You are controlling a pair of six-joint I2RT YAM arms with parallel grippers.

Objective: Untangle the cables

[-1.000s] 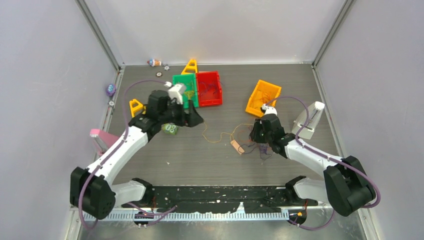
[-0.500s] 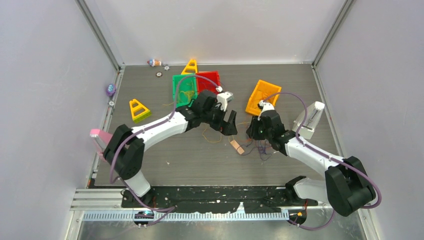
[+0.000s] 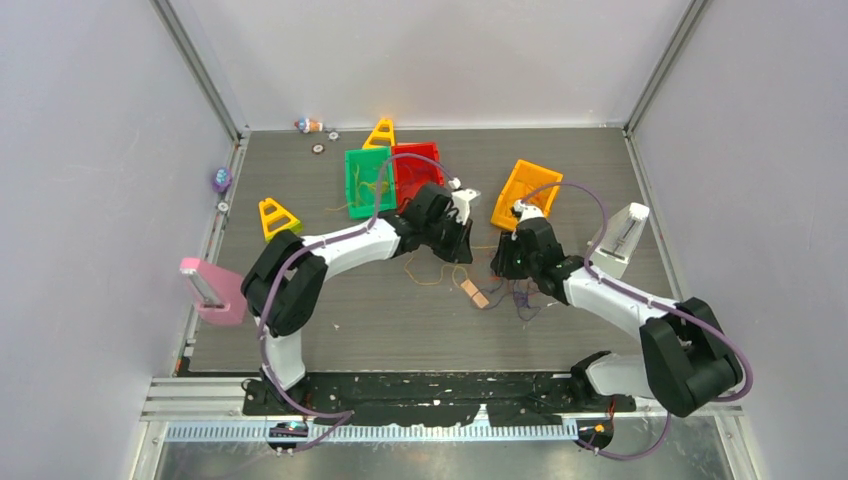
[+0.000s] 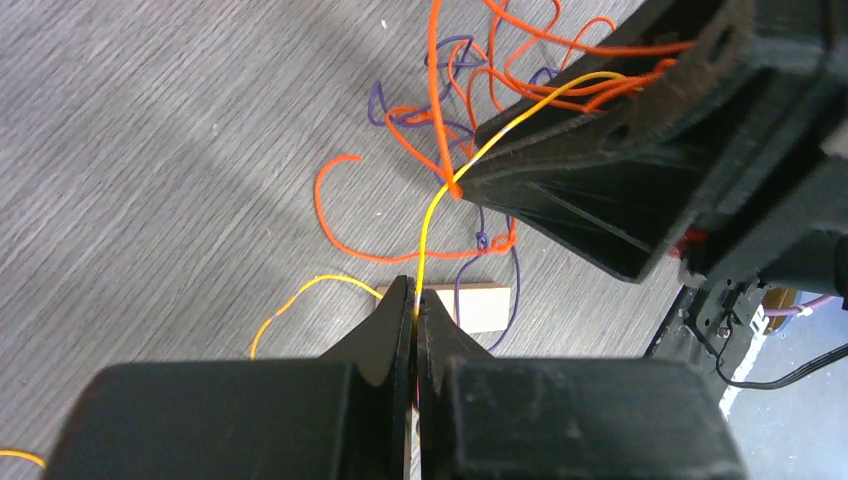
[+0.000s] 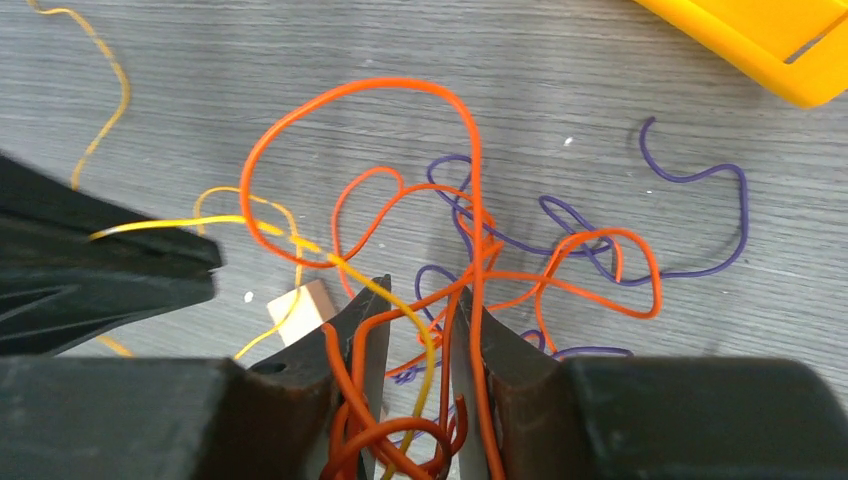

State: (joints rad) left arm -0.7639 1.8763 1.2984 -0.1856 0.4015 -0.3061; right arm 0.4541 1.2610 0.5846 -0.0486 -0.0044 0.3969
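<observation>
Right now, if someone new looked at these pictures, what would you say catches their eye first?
The tangle of cables, orange, purple and yellow, in the middle of the table, with the right hand part open around a bunch of it. Facing it, the left hand is shut on a yellow cable that runs out of the tangle. Behind them lie a green bin, a red bin and a yellow bin.

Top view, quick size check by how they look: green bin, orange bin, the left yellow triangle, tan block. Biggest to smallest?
1. green bin and orange bin: too alike to rank, and the arm hides part of the orange one.
2. left yellow triangle.
3. tan block, clearly smallest.
</observation>
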